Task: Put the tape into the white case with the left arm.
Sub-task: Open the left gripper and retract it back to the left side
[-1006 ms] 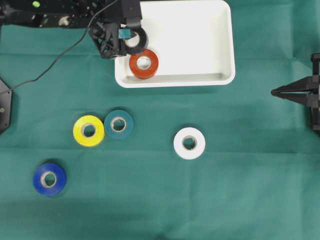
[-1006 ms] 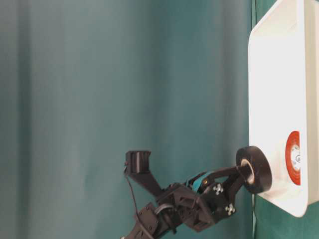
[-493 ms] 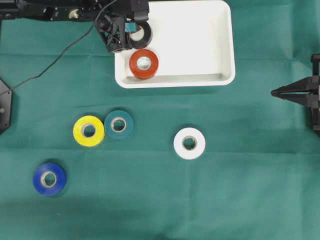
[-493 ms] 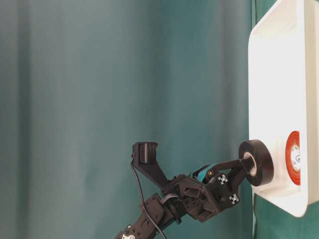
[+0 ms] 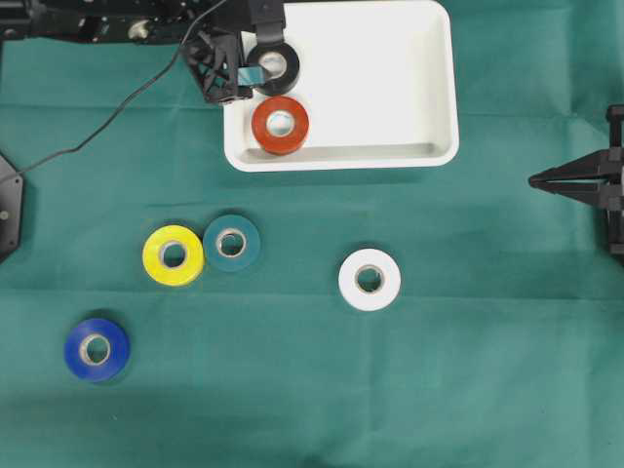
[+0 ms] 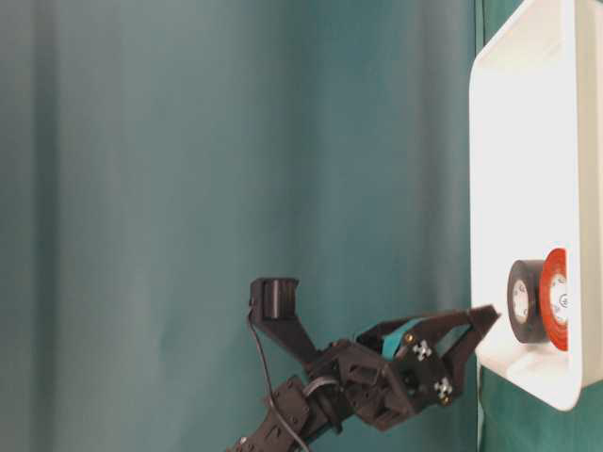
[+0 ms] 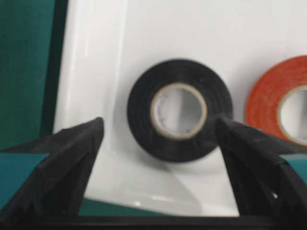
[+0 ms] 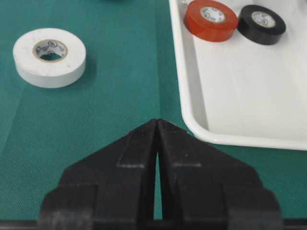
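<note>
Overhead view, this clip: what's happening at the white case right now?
The left gripper stands open over the far-left corner of the white case. A black tape roll lies flat inside the case between its fingers, free of them, close beside an orange roll. Yellow, teal, white and blue rolls remain on the green cloth. The right gripper sits shut at the right edge, holding nothing.

A dark green cloth covers the whole tabletop, lightly creased, evenly lit with soft shadows. In the table-level view a teal curtain with vertical folds fills the left of the frame.
</note>
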Robot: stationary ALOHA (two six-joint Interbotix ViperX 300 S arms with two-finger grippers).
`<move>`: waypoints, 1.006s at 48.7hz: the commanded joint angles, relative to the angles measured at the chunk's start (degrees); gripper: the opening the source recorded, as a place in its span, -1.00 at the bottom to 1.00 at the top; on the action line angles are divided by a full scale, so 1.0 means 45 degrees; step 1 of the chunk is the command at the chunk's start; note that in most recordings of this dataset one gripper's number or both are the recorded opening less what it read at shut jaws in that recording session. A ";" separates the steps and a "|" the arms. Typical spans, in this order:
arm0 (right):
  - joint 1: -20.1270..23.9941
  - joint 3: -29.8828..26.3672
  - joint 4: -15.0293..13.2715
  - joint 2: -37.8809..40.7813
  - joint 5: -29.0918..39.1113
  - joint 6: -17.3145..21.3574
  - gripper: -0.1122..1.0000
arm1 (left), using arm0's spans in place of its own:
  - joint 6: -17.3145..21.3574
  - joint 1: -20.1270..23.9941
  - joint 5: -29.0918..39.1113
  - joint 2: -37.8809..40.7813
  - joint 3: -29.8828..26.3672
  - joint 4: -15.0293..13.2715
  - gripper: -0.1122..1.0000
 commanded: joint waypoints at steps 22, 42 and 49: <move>-0.0020 -0.0176 0.0000 0.0078 -0.0117 0.0020 -0.97 | -0.0586 -0.1953 -0.0078 -0.3906 0.2598 -0.0039 0.93; -0.0020 -0.0176 0.0000 0.0078 -0.0117 0.0020 -0.97 | -0.2422 -0.4062 -0.0078 -0.6660 0.4766 -0.0039 0.93; -0.0020 -0.0176 0.0000 0.0078 -0.0117 0.0020 -0.97 | -0.3105 -0.4609 -0.0078 -0.7559 0.5430 -0.0039 0.93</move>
